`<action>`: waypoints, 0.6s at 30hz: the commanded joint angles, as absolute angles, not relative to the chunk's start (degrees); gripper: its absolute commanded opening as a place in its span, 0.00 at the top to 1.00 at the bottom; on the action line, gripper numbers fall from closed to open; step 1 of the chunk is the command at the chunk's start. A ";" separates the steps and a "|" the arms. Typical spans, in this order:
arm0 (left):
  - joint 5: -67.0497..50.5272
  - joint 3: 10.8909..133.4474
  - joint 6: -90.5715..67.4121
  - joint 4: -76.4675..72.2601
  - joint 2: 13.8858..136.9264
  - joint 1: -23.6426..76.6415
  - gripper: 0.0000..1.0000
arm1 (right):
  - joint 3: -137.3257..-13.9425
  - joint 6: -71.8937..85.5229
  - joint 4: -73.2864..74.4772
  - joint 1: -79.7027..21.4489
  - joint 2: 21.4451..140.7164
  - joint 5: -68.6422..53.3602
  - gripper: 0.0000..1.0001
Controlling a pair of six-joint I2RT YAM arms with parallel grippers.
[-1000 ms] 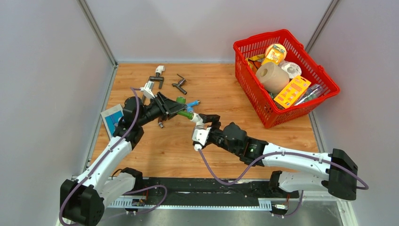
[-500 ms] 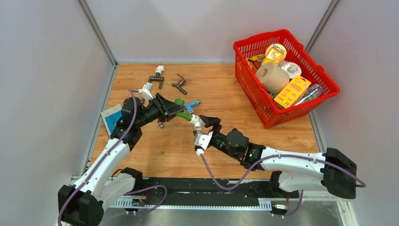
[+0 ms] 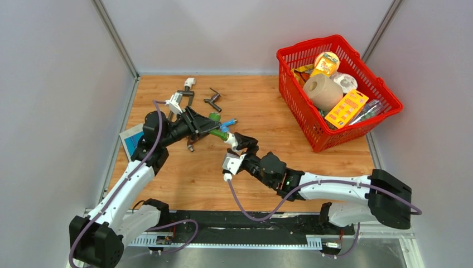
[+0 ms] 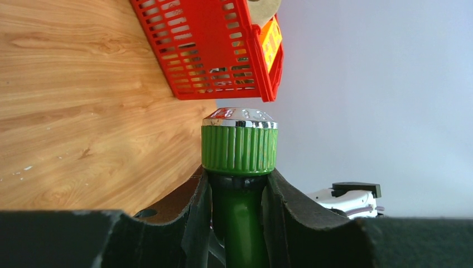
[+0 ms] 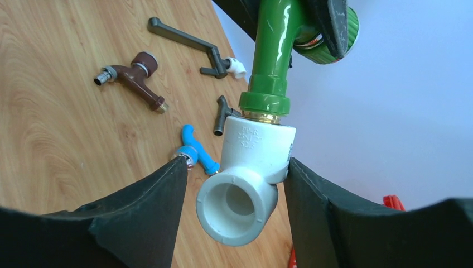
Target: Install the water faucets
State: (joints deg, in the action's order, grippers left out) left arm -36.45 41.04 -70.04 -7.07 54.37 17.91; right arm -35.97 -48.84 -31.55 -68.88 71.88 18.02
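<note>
Screwing-in step, I judge: the left gripper [image 4: 237, 192] clamps the green faucet [image 5: 273, 50], centre-left in the top view, its thread seated in the white elbow [image 5: 251, 167]. The right gripper [image 5: 235, 161] straddles the elbow, 3 fingers apart. Next: close, twist coaxially.

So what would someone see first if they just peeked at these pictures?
Probably the two tools that meet over the middle of the table. The left tool clamps a bright green faucet, whose end is joined to a white elbow fitting that sits in the right tool. After that, the red basket at the far right corner, piled full, with a paper roll on top.
</note>
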 commanded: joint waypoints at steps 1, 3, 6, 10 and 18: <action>-38.06 42.80 -70.31 -13.27 52.65 17.93 1.00 | -37.62 -50.98 -36.12 -69.43 74.35 23.36 0.40; -38.14 42.80 -69.70 -13.18 52.47 17.93 1.00 | -37.01 -50.98 -37.09 -69.35 73.75 24.00 0.45; -38.67 43.33 -65.23 -12.22 52.73 17.93 1.00 | -38.13 -49.32 -32.90 -68.38 71.73 18.67 0.63; -40.78 44.91 -52.67 -11.60 53.52 17.84 1.00 | -45.33 -39.05 -17.87 -63.04 69.61 4.08 1.00; -54.38 45.79 -18.66 -13.71 55.45 17.93 1.00 | -55.36 -16.02 -6.68 -43.01 71.18 -37.66 1.00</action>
